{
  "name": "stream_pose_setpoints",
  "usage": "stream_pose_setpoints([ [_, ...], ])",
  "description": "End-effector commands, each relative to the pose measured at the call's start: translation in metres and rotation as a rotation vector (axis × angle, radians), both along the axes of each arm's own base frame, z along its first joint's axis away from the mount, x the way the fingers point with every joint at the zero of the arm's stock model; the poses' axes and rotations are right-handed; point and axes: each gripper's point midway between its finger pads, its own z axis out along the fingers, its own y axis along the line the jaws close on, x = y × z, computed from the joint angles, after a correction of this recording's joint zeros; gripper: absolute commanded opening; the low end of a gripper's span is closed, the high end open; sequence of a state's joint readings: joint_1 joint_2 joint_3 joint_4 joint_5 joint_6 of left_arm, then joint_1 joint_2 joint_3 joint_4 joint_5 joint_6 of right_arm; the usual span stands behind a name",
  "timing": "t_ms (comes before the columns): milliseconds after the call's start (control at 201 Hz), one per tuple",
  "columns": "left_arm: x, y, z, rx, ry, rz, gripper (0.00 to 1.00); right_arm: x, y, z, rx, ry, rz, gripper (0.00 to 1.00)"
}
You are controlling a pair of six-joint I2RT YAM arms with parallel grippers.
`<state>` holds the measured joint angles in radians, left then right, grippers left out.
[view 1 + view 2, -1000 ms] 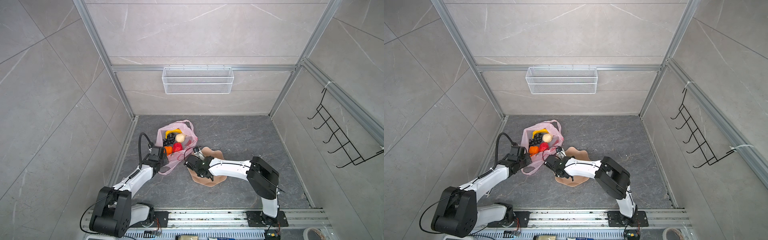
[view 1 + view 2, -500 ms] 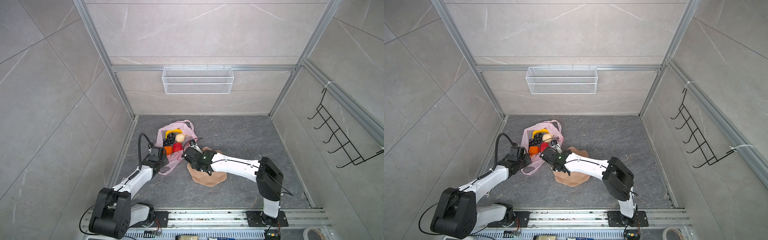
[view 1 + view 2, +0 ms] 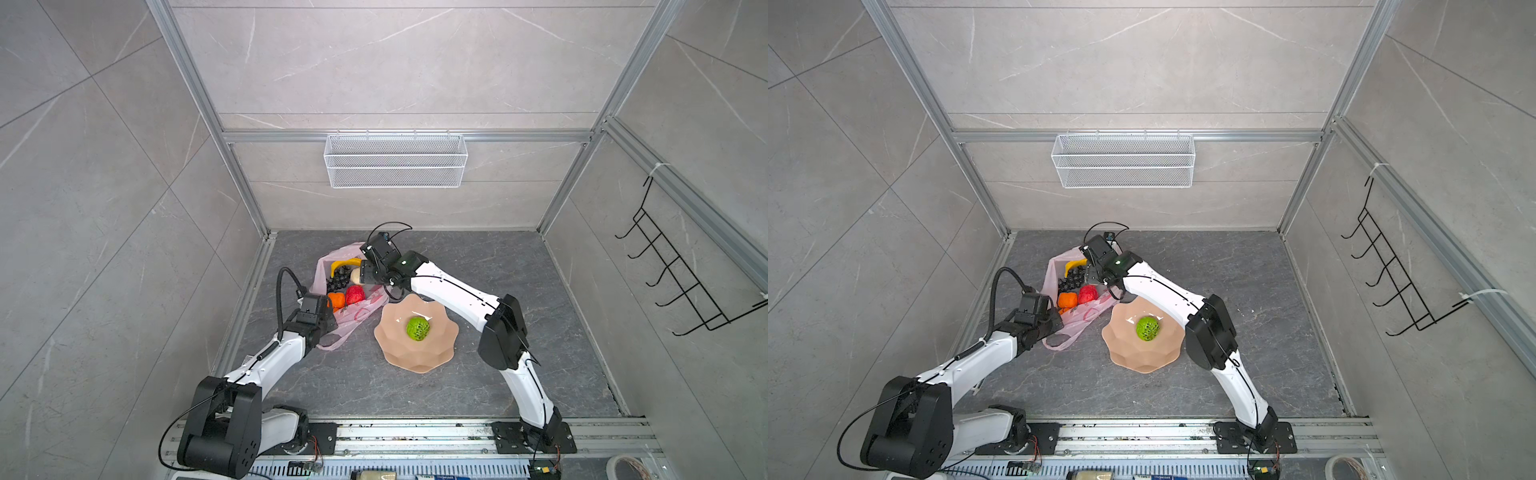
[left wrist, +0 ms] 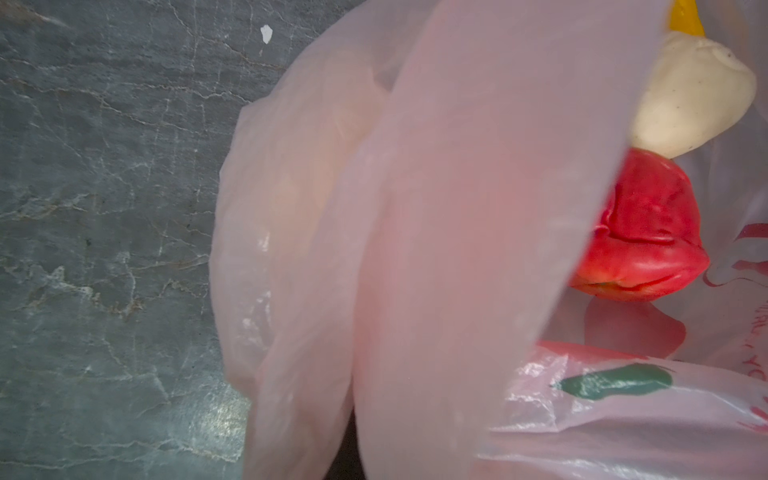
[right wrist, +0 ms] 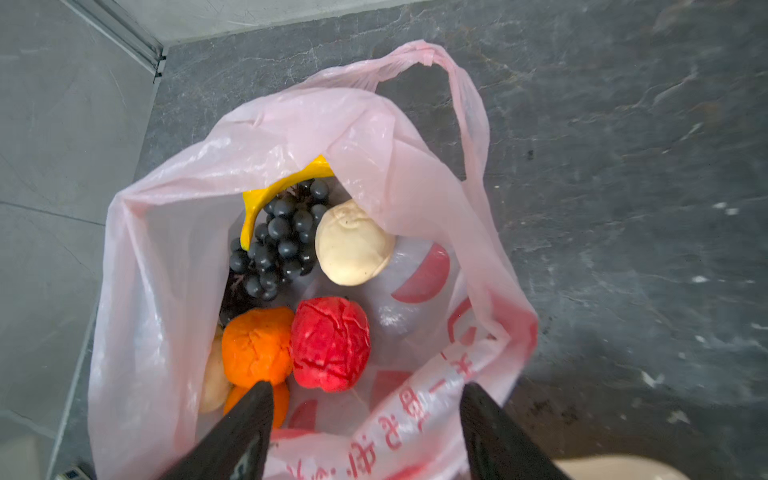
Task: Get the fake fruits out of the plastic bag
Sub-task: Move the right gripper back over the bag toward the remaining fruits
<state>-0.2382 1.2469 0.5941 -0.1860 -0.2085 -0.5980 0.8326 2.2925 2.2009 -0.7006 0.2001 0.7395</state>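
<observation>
While the left gripper [image 3: 325, 322] pinches the bag [image 5: 166, 249] and the right gripper [image 5: 365, 428] hangs open, drop straight onto the apple [image 3: 354, 294], at 3 o'clock of the orange [image 3: 337, 300].

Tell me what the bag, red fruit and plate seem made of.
The bag is thin plastic film: translucent pink, crinkled, glossy. The red fruit looks like painted foam or plastic; its matte skin shows cracks. The plate is smooth peach plastic or ceramic; cannot tell which.

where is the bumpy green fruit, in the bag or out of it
Out. In both top views the bumpy green fruit sits alone on the peach plate, apart from the plastic bag.
</observation>
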Motion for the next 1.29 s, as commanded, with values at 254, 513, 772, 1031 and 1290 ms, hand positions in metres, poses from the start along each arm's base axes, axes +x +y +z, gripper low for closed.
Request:
stream_pose_setpoints([
  [254,0.003,-0.003,0.009,-0.021,-0.034,0.000,0.00,0.023,0.031,-0.054,0.138,0.201,-0.162,0.73],
  [513,0.003,-0.004,0.009,-0.027,-0.035,0.001,0.00,0.039,0.023,-0.080,0.165,0.223,-0.286,0.73],
  [772,0.003,-0.004,0.009,-0.030,-0.034,-0.001,0.00,0.057,0.042,-0.088,0.269,0.215,-0.211,0.76],
  [1031,0.002,-0.004,0.009,-0.029,-0.038,0.001,0.00,0.066,0.040,-0.112,0.274,0.232,-0.229,0.79],
  [1290,0.002,-0.004,0.009,-0.030,-0.037,0.002,0.00,0.072,0.046,-0.136,0.291,0.238,-0.206,0.71],
])
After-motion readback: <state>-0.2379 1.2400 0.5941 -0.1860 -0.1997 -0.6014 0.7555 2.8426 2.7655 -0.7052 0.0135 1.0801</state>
